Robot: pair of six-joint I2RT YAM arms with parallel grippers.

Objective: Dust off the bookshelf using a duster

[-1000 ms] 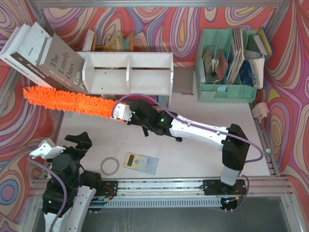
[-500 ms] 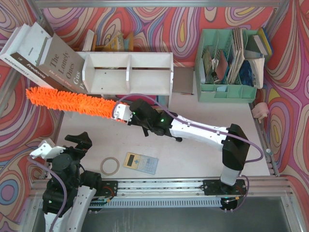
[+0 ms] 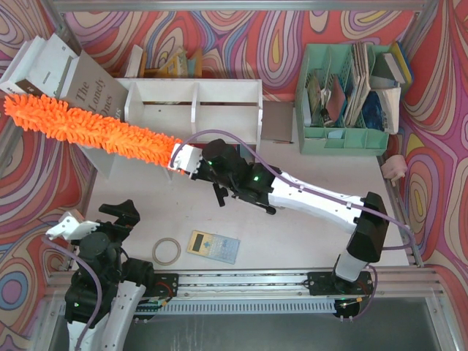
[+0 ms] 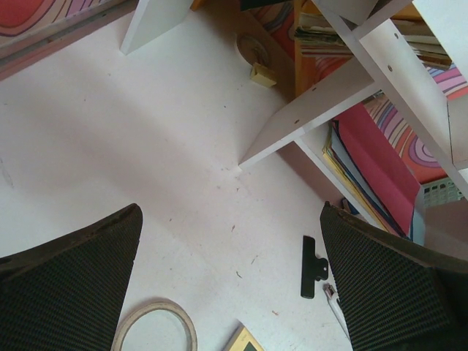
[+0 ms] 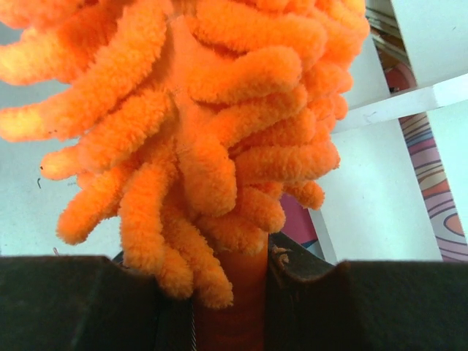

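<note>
Psychedelic walls, white counter (image 3: 292,241). Right hand (image 3: 183,159) clenched on duster (image 3: 88,128) handle; fluffy head lies across leaning books (image 3: 95,91), left of bookshelf (image 3: 194,110). Left hand (image 3: 95,219) released, idle. Best: swing head rightward, light contact along shelf top.

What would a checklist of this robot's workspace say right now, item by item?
Surface: white table, lightly specked.
Job's things: white bookshelf at the back; orange duster stretched across the leaning books to its left, not on the shelf boards.
Clutter: tape ring, calculator, black clip, green file organizer stuffed with papers.
Grippers: right gripper shut on the duster's handle; left gripper open, holding nothing.
Cables: purple cables run along both arms, one looping above the right wrist.
Surroundings: swirly coloured walls, metal frame.
</note>
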